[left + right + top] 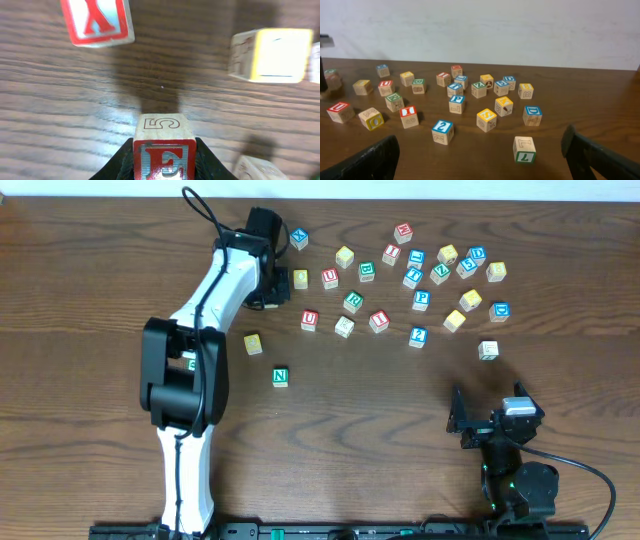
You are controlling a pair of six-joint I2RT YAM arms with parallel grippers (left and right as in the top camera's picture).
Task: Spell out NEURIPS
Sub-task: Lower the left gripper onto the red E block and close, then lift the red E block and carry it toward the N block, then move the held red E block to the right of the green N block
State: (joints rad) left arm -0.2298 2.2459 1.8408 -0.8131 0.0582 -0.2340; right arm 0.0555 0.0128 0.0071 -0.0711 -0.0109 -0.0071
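Dark wooden surface [90, 330] carries one set letter, the N block [280, 376], at 8 o'clock from the scattered blocks [422, 300]. Left fingers [120, 162] clamp the E block [164, 150] at 12 o'clock of N. Right fingers [370, 162] are spread and empty. By my reading, E is yet to be placed — five more letters follow.

Roughly twenty-seven wooden letter blocks [421, 300], two robot arms [200, 330].

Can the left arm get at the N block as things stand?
Probably not to grasp it: the left end effector is shut on the E block, though the N block stands clear of other blocks.
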